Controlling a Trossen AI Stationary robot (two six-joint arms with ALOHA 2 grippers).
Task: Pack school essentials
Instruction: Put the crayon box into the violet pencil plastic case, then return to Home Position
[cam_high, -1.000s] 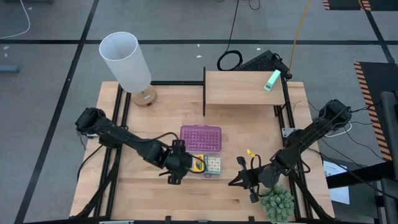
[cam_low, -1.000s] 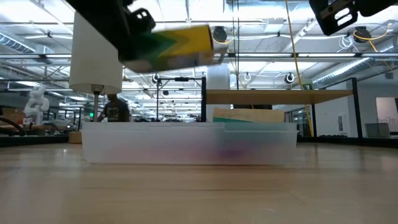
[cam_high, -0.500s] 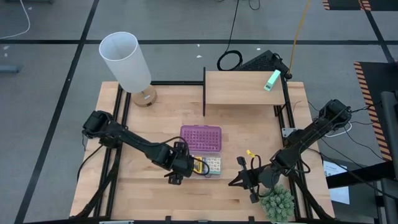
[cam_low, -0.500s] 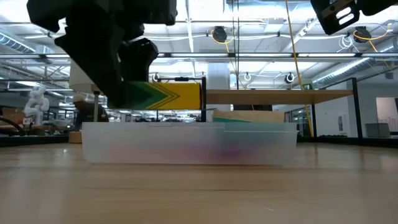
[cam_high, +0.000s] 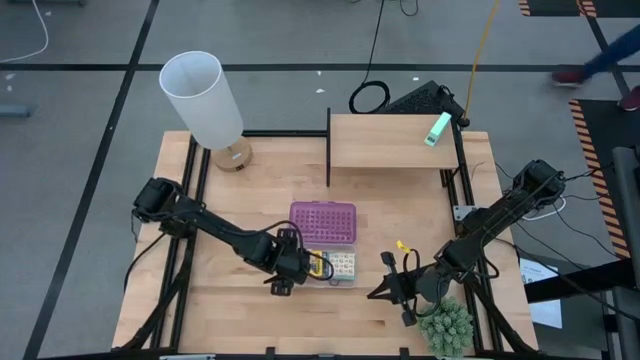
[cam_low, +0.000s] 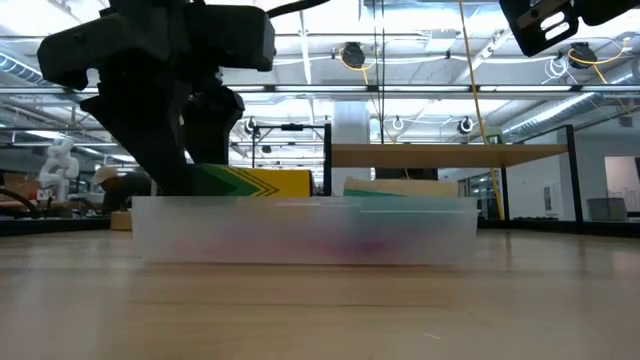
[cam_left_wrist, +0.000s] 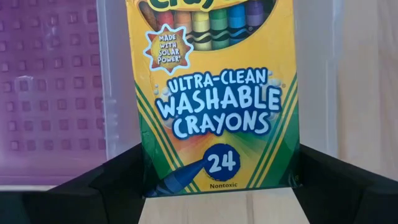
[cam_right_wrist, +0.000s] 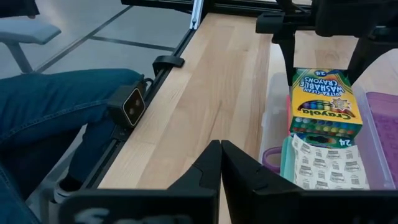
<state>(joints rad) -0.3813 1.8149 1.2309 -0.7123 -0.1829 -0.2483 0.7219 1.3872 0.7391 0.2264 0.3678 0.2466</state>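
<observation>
The yellow-green crayon box (cam_left_wrist: 211, 93) lies face up in my left gripper (cam_high: 287, 268), which is shut on it. The box is over the clear case's tray (cam_high: 343, 279), beside the purple studded lid (cam_high: 322, 222). In the low view the box (cam_low: 262, 181) sits partly behind the case's rim (cam_low: 300, 205). A pale patterned pack (cam_right_wrist: 323, 165) lies in the tray next to the box. My right gripper (cam_high: 385, 290) waits shut above the table, right of the case. A small yellow piece (cam_high: 401, 244) lies near it. My left gripper pinches the crayon box's bottom end (cam_left_wrist: 214, 177) between its two fingers (cam_left_wrist: 118, 177), one on each narrow long side. The fingers come nearly straight down from above. The box lies level and face up, reaching into the case; whether it rests on the floor is hidden.
A white lamp (cam_high: 205, 100) stands at the far left. A wooden shelf (cam_high: 390, 140) at the back carries a mint-green block (cam_high: 437, 128). A small green plant (cam_high: 445, 325) stands at the near right edge. A person's legs (cam_right_wrist: 62, 106) show beyond the table's side.
My left gripper has gone down with the crayon box and a little toward the table's right. The box stood well above the case's rim and now sits level, partly behind it. The right arm has kept still.
</observation>
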